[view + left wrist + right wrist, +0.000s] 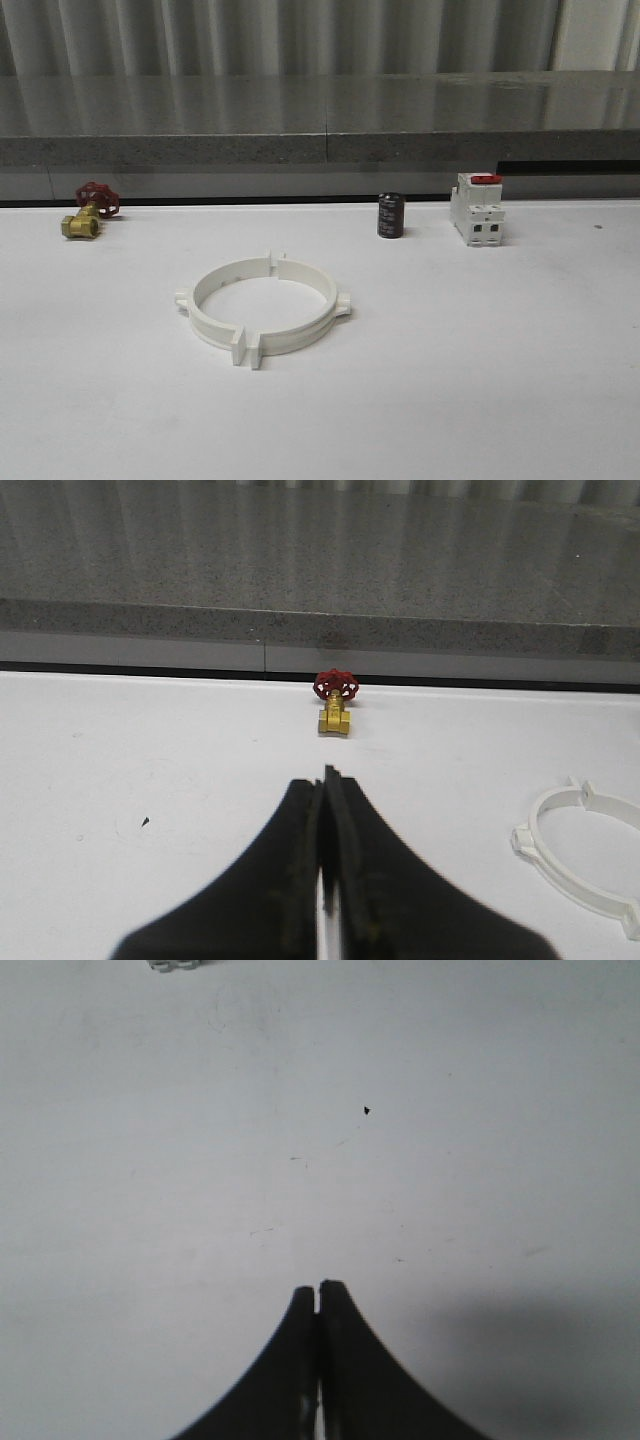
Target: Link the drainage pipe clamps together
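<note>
The two white drainage pipe clamps (262, 309) lie on the white table, their end tabs meeting at the near and far sides so that they form one ring. Part of that ring (580, 858) appears in the left wrist view, well off to the side of my left gripper (326, 780). The left gripper is shut with nothing between its black fingers and points toward the valve. My right gripper (319, 1290) is also shut and empty, hovering over bare table.
A brass valve (88, 213) with a red handwheel sits at the back left, seen too as the valve (335, 700) in the left wrist view. A small black cylinder (390, 215) and a white breaker (477, 208) with a red top stand at the back right. A grey ledge (320, 120) runs behind the table.
</note>
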Action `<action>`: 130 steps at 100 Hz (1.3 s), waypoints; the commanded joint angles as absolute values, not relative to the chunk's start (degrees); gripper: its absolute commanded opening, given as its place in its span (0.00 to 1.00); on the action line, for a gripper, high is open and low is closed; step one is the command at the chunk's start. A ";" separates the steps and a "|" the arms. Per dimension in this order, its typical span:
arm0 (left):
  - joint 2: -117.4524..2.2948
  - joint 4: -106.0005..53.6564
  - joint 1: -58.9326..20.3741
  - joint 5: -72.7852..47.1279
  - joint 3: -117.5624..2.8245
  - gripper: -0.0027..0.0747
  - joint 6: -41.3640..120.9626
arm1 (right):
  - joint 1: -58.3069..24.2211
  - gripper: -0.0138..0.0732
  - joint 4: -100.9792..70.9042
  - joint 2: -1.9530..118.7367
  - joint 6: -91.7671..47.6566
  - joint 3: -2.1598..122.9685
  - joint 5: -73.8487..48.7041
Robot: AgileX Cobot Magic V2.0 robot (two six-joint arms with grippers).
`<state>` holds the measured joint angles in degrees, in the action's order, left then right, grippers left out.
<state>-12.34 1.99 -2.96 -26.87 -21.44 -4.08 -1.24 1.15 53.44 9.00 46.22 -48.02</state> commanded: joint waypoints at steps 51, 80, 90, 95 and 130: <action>-12.86 1.57 -2.93 -22.90 -23.03 0.01 -4.02 | -0.83 0.08 4.07 21.57 8.95 27.23 -28.89; -12.86 1.57 -2.93 -22.90 -23.03 0.01 -4.02 | -0.83 0.08 5.16 8.47 8.95 15.48 -16.19; -12.86 1.57 -2.93 -22.90 -23.03 0.01 -4.02 | -0.83 0.08 6.21 5.15 8.90 11.58 -12.43; -12.86 1.57 -2.93 -22.90 -23.03 0.01 -4.02 | -0.83 0.08 6.70 3.74 8.90 9.36 -9.90; -12.86 1.57 -2.93 -22.79 -23.03 0.01 -4.02 | -0.83 0.08 4.86 -1.75 8.71 -0.68 1.71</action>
